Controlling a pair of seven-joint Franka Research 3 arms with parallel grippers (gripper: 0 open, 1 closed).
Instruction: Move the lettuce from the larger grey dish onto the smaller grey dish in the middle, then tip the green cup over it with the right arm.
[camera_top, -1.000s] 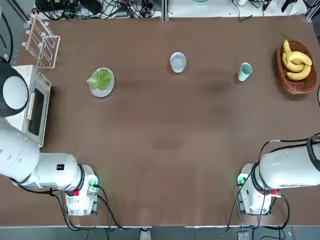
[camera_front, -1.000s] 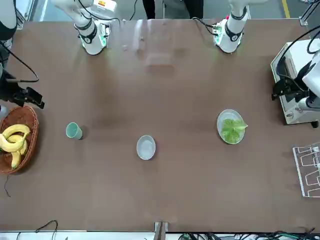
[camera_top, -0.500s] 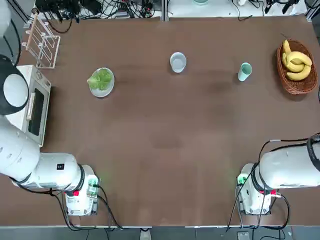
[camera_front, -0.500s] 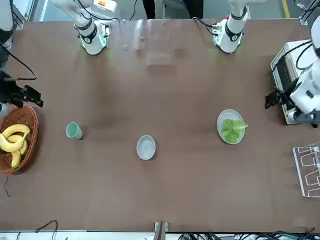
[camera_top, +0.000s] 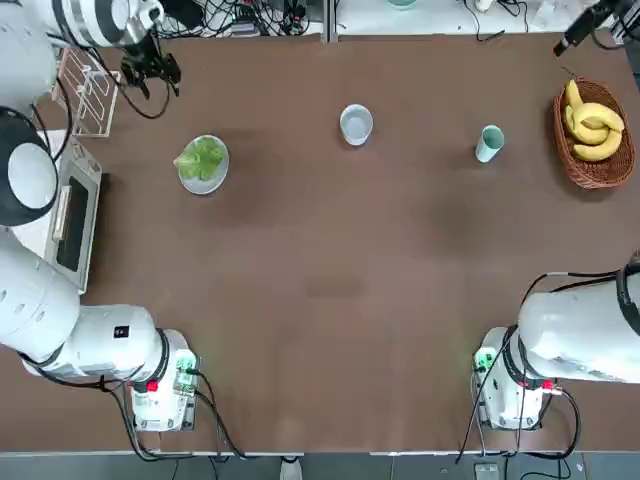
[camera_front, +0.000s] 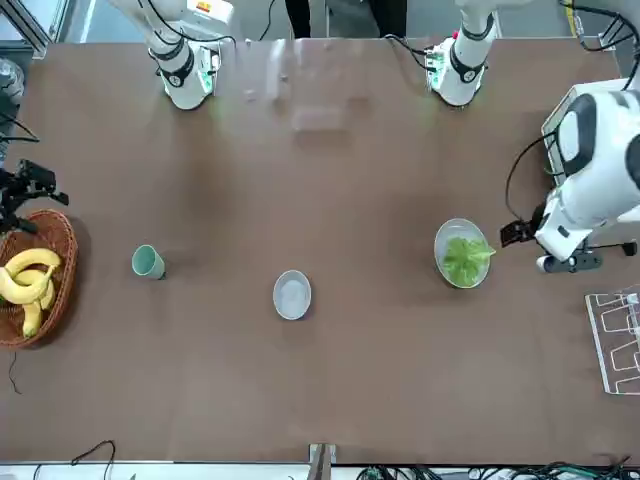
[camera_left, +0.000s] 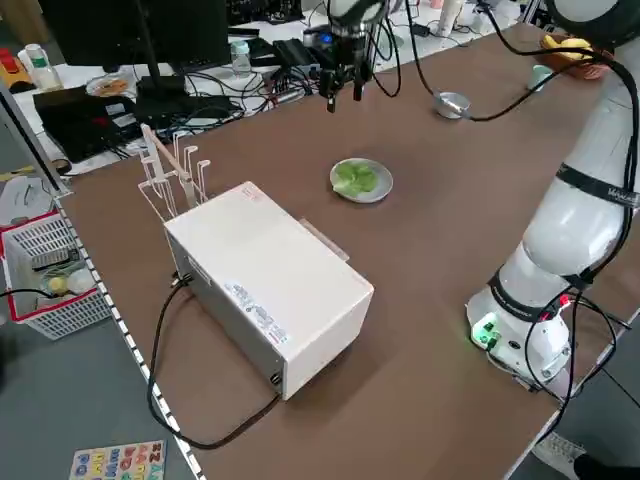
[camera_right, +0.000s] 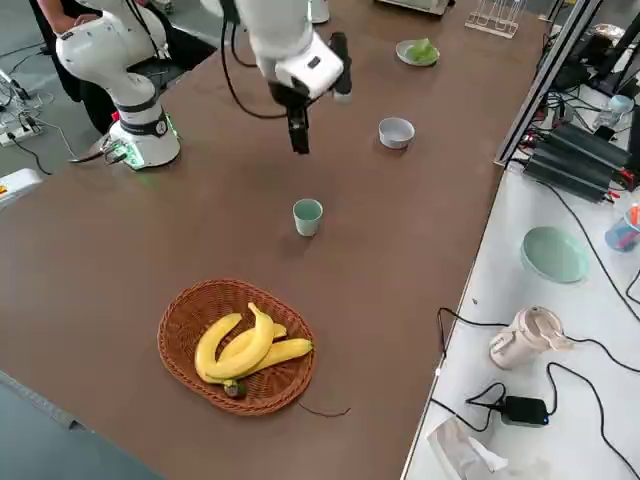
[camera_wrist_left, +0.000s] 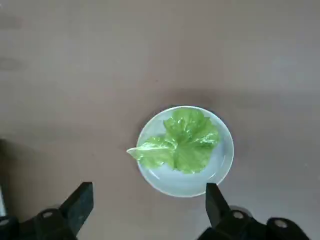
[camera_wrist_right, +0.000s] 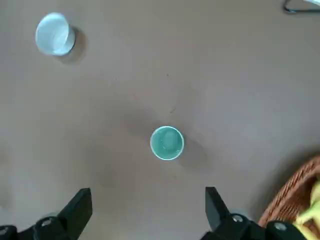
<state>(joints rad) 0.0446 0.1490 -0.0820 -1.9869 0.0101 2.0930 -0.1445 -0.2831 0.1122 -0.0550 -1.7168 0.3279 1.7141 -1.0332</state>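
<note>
Two tools are open and empty: your left tool (camera_wrist_left: 150, 210) hangs above the worktop (camera_front: 350, 380) near the plate (camera_wrist_left: 185, 185), and your right tool (camera_wrist_right: 149, 212) hangs above it near the basket (camera_right: 180, 345). You have the lettuce (camera_wrist_left: 185, 140) on the plate, the bowl (camera_front: 292, 295) between plate and green cup (camera_wrist_right: 167, 143), and the cup upright.

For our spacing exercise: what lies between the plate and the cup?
The bowl, roughly midway between plate and cup, in the top view.
</note>
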